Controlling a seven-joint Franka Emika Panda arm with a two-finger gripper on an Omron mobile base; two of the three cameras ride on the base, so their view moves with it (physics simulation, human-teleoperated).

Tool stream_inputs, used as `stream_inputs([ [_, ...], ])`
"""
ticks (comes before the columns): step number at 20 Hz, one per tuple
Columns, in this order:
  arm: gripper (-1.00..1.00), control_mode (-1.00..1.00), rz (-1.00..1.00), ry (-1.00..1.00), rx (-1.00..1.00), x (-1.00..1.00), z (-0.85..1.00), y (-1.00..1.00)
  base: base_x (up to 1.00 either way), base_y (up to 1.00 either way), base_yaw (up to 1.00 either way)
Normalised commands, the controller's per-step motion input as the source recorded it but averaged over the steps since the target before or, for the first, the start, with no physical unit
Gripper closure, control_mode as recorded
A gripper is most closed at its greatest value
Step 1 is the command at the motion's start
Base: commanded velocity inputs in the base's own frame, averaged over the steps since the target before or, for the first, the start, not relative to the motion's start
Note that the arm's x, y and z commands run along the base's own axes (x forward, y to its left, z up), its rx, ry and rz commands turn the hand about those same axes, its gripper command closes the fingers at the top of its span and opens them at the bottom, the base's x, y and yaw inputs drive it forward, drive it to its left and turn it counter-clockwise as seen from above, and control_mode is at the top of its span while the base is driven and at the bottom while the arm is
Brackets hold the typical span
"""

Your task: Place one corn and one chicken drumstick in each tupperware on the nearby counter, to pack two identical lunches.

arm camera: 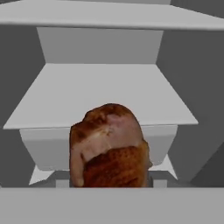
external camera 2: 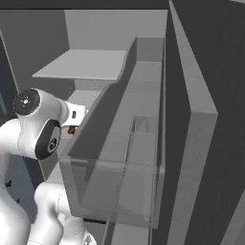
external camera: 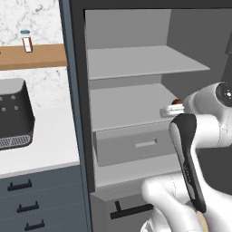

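Hand view: chicken drumstick sits right between gripper tips, jaws pinching it (darker stubby one), long axis running up, away from hand. Fridge shelf ahead and below; counter off left.

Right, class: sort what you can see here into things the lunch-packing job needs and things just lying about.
Needed for the job:
- chicken drumstick, held in the hand
- counter

Just lying about:
- fridge shelf
- fridge drawer
- black appliance
- small bottle on the wooden wall shelf
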Motion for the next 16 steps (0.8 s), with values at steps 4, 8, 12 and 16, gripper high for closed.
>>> stream_inputs([
  [4,1.00,1.00,-0.01,0.00,0.00,-0.25,-0.13,0.00,-0.75,0.03,-0.03],
  [8,1.00,1.00,0.00,0.00,0.00,0.00,0.00,0.00,-1.00,0.41,0.00],
  [12,1.00,1.00,0.00,0.00,0.00,0.00,0.00,0.00,-0.92,0.89,0.00],
  [16,1.00,1.00,0.00,0.00,0.00,0.00,0.00,0.00,-0.11,1.00,0.00],
])
